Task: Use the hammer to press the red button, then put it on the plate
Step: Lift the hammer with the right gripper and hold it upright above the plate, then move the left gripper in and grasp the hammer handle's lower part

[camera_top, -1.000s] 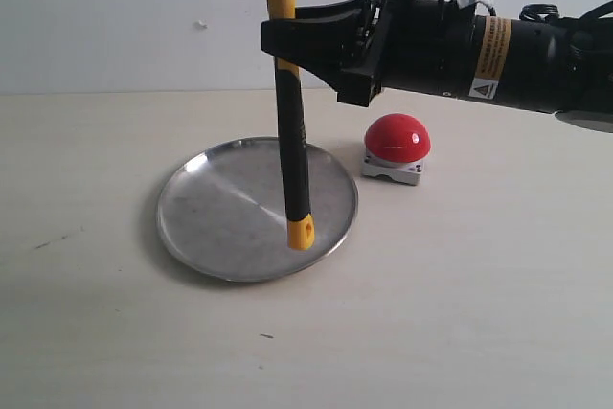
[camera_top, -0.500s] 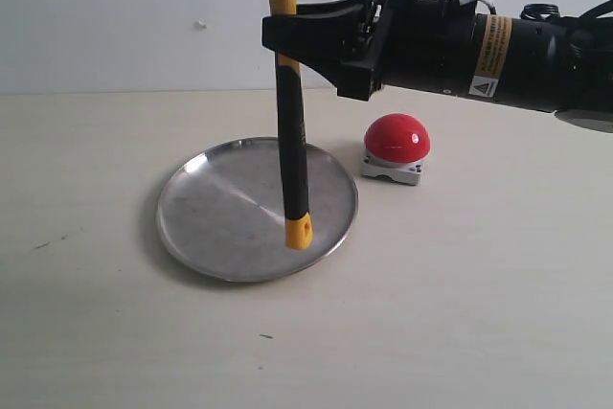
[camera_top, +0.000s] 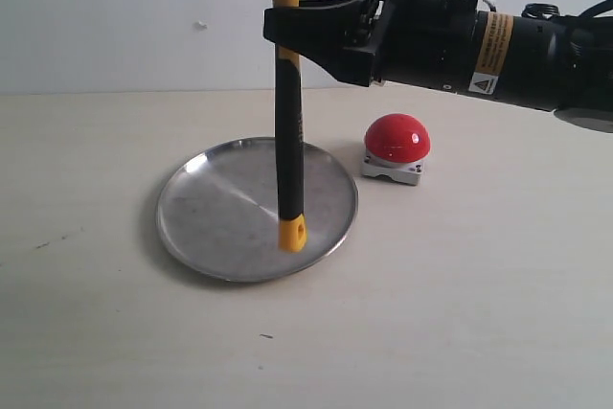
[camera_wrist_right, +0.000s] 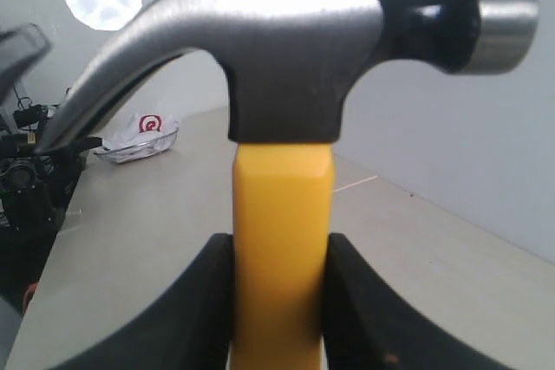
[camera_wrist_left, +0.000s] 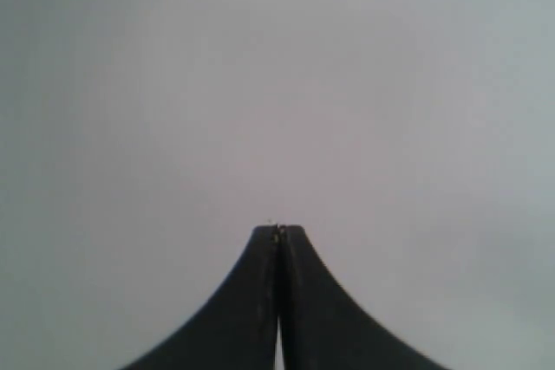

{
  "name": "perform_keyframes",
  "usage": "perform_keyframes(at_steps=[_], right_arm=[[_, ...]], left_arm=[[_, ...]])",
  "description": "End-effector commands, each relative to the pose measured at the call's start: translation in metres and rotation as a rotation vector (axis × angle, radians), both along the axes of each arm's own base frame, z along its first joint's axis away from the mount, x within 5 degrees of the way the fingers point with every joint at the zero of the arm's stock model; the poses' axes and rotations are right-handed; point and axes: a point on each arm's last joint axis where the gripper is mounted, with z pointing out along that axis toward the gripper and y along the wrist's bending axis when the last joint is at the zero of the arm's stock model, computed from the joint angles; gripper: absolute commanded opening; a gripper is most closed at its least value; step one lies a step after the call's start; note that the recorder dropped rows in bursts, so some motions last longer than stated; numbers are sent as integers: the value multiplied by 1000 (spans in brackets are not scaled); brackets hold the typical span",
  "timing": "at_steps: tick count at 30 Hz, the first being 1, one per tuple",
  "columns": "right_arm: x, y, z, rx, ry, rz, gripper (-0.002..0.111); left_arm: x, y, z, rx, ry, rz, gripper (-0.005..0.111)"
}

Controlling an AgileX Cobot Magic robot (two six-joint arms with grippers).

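yellow-and-black hammer, red button, silver plate

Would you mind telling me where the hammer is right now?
In the exterior view the hammer hangs upright in the right gripper, its yellow end over the plate, left of the red button.

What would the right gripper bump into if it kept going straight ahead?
Probably nothing soon: the right gripper points sideways, high above the plate, with only the hammer in its grip. Depth is unclear.

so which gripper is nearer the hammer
Right. The right gripper is clamped on the hammer, on its yellow handle under the head; the left gripper, shut, faces only a blank surface.
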Motion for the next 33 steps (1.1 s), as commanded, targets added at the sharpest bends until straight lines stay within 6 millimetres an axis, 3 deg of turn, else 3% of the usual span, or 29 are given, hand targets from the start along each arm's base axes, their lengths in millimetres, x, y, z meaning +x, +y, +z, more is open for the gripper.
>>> perform_keyframes(at_steps=[1, 5, 8, 12, 18, 22, 33], right_arm=[[4, -2, 13, 78, 8, -21, 0], [10, -4, 10, 54, 46, -89, 0], [13, -5, 7, 36, 68, -136, 0], [14, -6, 7, 32, 70, -140, 0], [14, -6, 7, 35, 73, -147, 0], [15, -6, 7, 40, 75, -150, 0], [15, -6, 8, 45, 77, -154, 0]], left_arm=[[64, -1, -33, 36, 317, -55, 0], [106, -22, -72, -12, 512, -242, 0], [122, -49, -91, 25, 527, -464, 0], [124, -84, -100, 57, 443, -750, 0], [118, -115, -108, 46, 435, -891, 2], [117, -133, -110, 70, 434, -939, 18], [127, -182, -120, 98, 456, -1084, 81]])
